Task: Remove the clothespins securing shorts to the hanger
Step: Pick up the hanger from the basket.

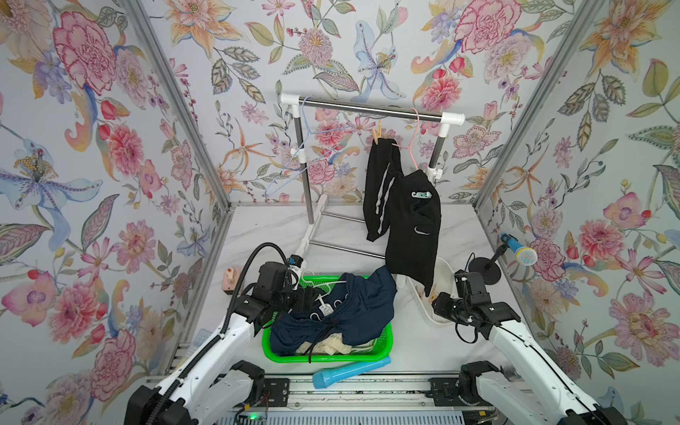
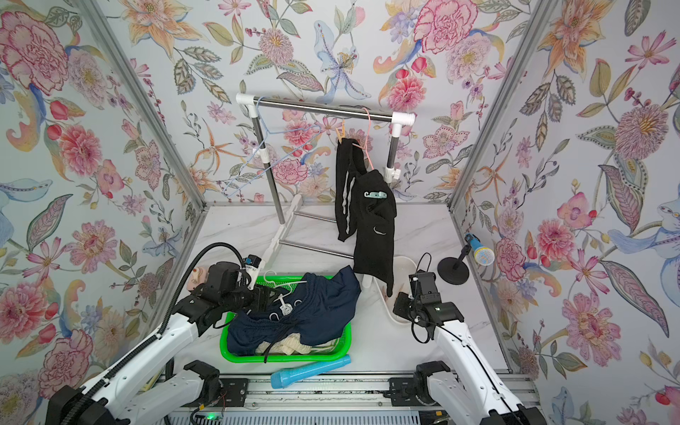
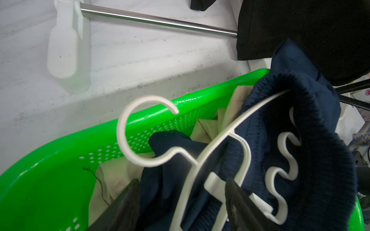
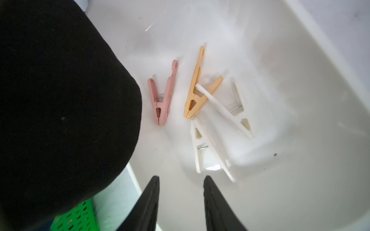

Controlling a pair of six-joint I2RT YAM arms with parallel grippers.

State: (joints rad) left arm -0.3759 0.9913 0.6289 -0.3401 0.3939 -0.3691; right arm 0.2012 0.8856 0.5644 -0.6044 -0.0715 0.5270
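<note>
The tan peg (image 1: 376, 134) at the upper middle is thought light and springy, best pinched at its tail ends, while the left claw (image 3: 182, 180) and right claw (image 4: 181, 177) are seen apart.

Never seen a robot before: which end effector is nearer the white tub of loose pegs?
Right. The right end effector hovers over the white tub; the left end effector straddles a white hanger over the green basket, well aside.

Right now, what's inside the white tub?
Four loose clothespins: one pink, one orange, two white. The hanging black shorts block part of the white tub, so anything there is hidden.
</note>
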